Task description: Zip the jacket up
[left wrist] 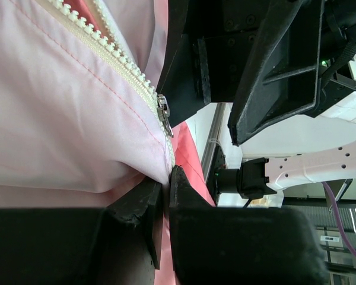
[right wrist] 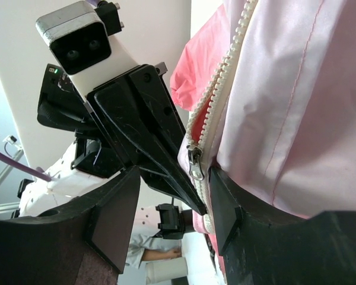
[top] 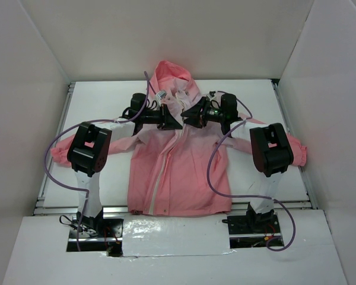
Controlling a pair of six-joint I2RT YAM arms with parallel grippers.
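The pink jacket (top: 184,172) lies flat on the table, front up, with the hood at the far end. Its light zipper (top: 161,172) runs closed from the hem up to the chest. Both grippers meet at the upper chest. My left gripper (top: 177,120) is shut on the jacket's fabric (left wrist: 77,119) at the zipper edge, just below the metal slider (left wrist: 162,113). My right gripper (top: 188,115) is open, its fingers (right wrist: 222,202) on either side of the slider (right wrist: 196,164) and of the left gripper's fingertips. Above the slider the zipper teeth (right wrist: 216,83) stand apart.
The table's white surface (top: 101,95) is walled by white panels on three sides. A metal rail (top: 291,205) runs along the near edge. The jacket's sleeves (top: 296,148) spread out under both arms. Purple cables (top: 210,172) loop over the jacket's right side.
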